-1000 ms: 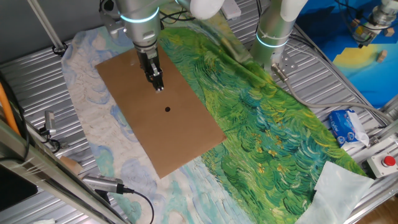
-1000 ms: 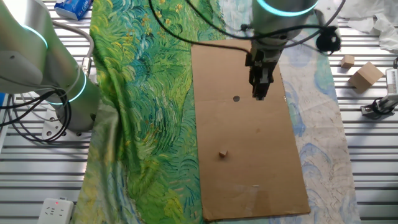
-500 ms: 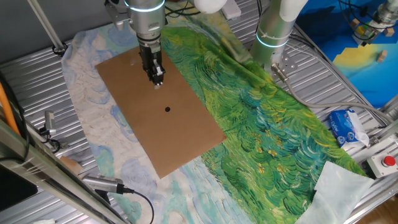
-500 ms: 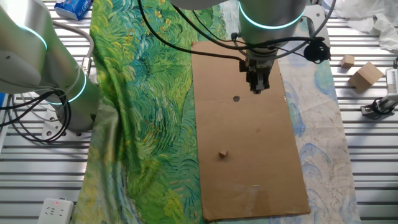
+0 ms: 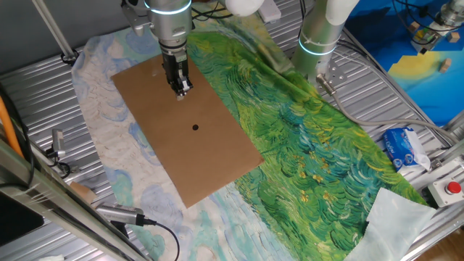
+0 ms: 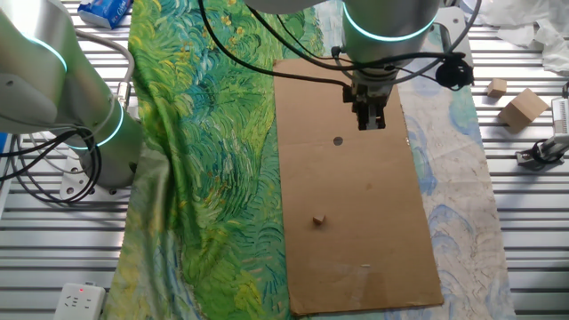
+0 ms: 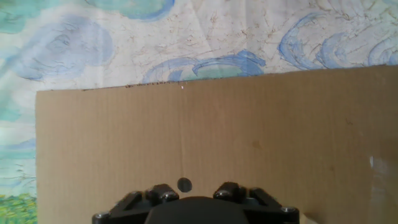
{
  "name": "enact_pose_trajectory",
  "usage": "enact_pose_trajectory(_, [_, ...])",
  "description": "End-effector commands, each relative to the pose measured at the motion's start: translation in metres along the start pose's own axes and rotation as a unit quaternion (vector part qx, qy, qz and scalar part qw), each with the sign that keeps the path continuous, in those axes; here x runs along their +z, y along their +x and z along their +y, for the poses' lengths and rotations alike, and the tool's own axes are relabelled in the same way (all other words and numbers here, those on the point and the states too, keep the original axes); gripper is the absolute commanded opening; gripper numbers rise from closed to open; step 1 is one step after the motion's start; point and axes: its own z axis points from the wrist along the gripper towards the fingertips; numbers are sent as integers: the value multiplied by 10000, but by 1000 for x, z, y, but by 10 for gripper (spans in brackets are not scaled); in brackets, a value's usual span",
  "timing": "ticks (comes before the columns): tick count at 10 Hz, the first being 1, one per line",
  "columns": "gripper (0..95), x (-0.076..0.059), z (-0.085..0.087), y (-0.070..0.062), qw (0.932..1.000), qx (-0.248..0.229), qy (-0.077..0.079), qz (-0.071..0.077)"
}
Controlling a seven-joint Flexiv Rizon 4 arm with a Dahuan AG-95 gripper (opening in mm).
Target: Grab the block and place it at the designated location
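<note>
The block is a tiny tan cube lying on the brown cardboard sheet, well away from my gripper; I cannot make it out in the other views. The black dot marks the sheet and also shows in the other fixed view and the hand view. My gripper hangs above the cardboard just beside the dot, toward the sheet's end. Its fingers look closed together and hold nothing. The hand view shows only the gripper's base, not the fingertips.
The cardboard lies on a painted cloth over the metal table. A second arm's base stands beside the cloth. Wooden blocks and a clamp lie off the cloth. A blue packet sits at the right.
My gripper has barely moved. The block and the dot have not moved.
</note>
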Motion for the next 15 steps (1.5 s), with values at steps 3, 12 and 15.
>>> enact_pose_trajectory(3, [0,0,0,-1,10000,-11,0,6])
enact_pose_trajectory(12, [0,1,1,-1,9999,-145,6,13])
enact_pose_trajectory(15, [0,1,1,-1,9999,-159,15,23])
